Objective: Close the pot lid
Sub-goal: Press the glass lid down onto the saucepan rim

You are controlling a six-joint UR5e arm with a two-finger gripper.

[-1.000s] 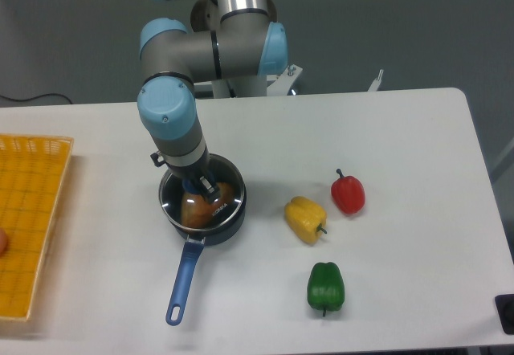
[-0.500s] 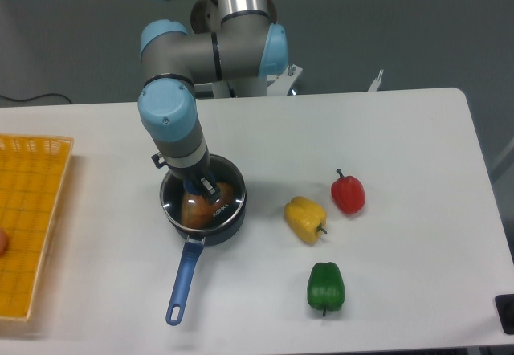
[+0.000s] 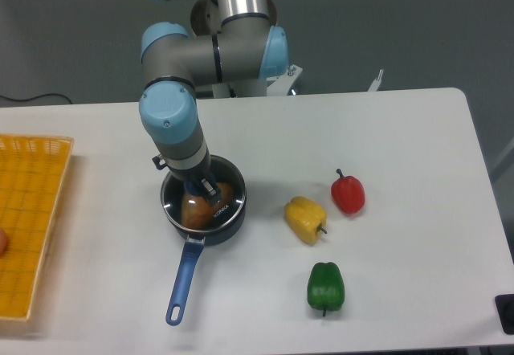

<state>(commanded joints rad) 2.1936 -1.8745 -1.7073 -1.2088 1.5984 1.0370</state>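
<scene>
**Gripper low over the lidded saucepan**

The small round dark grey saucepan (image 3: 229, 225) with a long blue handle stands on the white table (image 3: 401, 138), left of centre. Its handle runs out toward 7 o'clock, ending near the table's front edge. The round transparent glass lid (image 3: 178, 207) with a thin metal rim lies on top of the saucepan, and an orange object (image 3: 193, 210) shows through the glass inside.

The arm's 2-finger gripper (image 3: 206, 191) reaches down from 12 o'clock directly over the middle of the lid, at the spot where the knob would be; the knob itself is hidden by the fingers. Whether the jaws clamp the knob or stand apart from it cannot be told from this view.

Toward 3 o'clock of the saucepan lie 3 bell peppers: a yellow pepper (image 3: 305, 219) nearest, a red pepper (image 3: 348, 193) beyond it, and a green pepper (image 3: 325, 287) toward 5 o'clock. At 9 o'clock, at the table's left edge, sits a yellow mesh tray (image 3: 28, 210).
</scene>
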